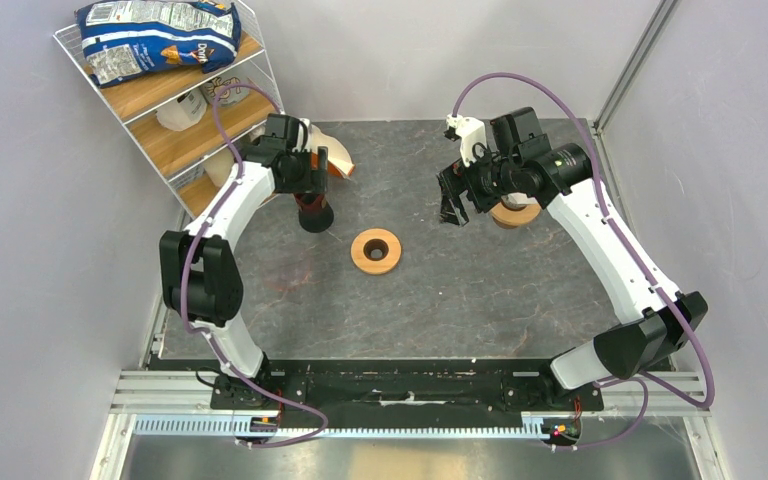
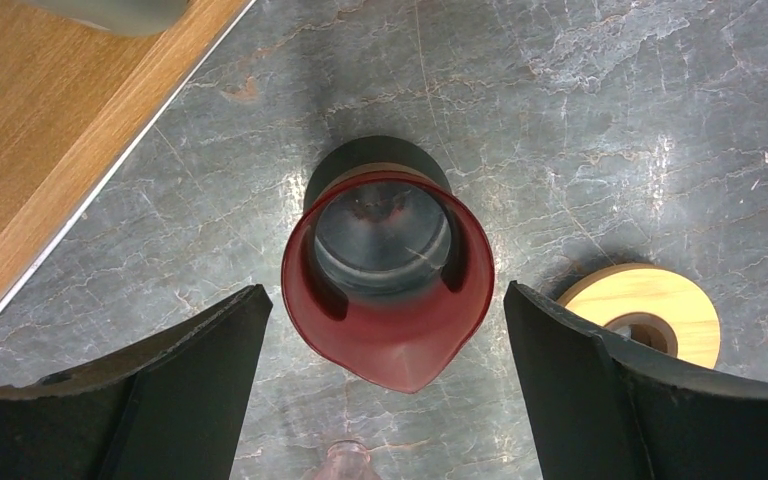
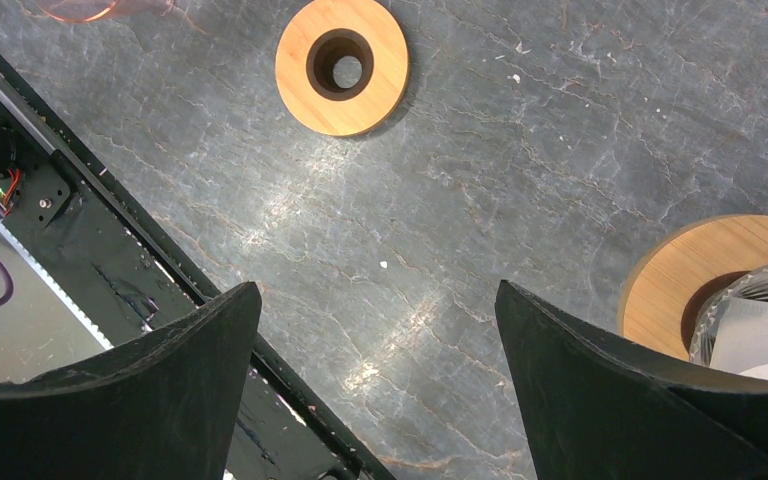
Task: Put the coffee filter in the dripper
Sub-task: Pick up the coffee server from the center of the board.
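left fingers (image 2: 190, 390) wide open and empty over a red jug (image 2: 388, 300), right fingers (image 3: 160, 390) wide open and empty, dripper (image 3: 675, 285) far right on counter (image 1: 480, 300), coffee filter (image 3: 760, 335) seemingly sitting inside it, view cropped

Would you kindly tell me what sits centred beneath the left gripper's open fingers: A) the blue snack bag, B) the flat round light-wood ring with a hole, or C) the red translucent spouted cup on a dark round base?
C: the left wrist view shows the red translucent spouted cup centred under the open left gripper, the flat wooden ring lying aside past one finger.
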`<state>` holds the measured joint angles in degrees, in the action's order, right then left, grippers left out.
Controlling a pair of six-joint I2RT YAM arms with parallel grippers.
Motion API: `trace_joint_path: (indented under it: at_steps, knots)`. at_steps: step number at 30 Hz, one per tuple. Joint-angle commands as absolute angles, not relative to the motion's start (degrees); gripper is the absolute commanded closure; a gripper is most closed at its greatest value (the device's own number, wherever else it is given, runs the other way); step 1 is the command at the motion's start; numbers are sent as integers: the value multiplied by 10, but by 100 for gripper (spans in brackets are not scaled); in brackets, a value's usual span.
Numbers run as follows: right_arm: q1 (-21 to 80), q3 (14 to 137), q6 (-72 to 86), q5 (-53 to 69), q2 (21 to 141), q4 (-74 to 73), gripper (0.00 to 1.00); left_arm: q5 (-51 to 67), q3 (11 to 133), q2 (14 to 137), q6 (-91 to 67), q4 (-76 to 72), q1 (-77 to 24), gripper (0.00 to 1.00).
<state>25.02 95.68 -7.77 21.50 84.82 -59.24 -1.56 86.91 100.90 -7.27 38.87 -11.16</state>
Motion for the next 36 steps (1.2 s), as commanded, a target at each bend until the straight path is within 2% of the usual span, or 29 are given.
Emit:
trace_joint_path:
  at_steps: [1, 14, 27, 32, 36]
  knots:
    - [253, 957, -82, 211, 847, -592, 4, -42, 872, 1012, -80, 370, -122, 4]
    - [253, 956, -76, 209, 845, -591, 4, -46, 891, 1054, -102, 379, -122, 3]
    - [253, 944, -74, 205, 828, -594, 4, -22, 888, 1015, -46, 358, -132, 28]
    - [253, 945, -72, 199, 826, -595, 4, -3, 890, 969, -3, 372, -165, 30]
    - [252, 949, -63, 185, 819, -595, 3, 86, 877, 911, 53, 403, -222, 33]
